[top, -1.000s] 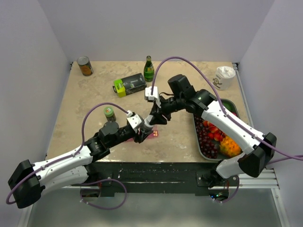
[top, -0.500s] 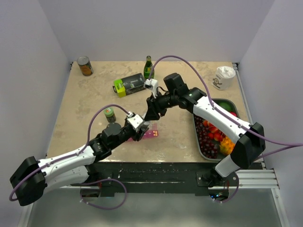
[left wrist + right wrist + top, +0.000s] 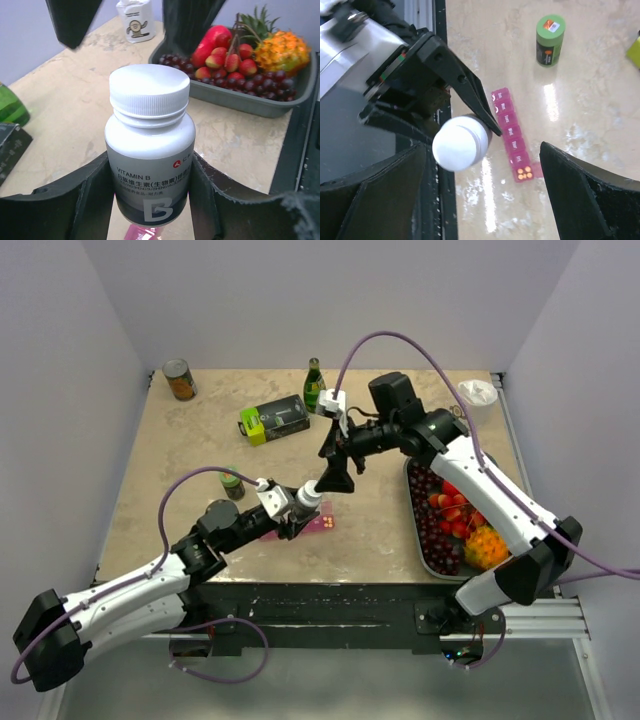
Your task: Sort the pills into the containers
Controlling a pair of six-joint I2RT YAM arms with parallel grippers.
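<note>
below, beige tabletop with containers; pale walls

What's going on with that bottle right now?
The left gripper holds a white vitamin bottle, cap on, high above the pink pill organiser at the table's near edge. The right gripper hangs open by the cap, not gripping it. The organiser's end compartment is open, orange pills inside.
</note>
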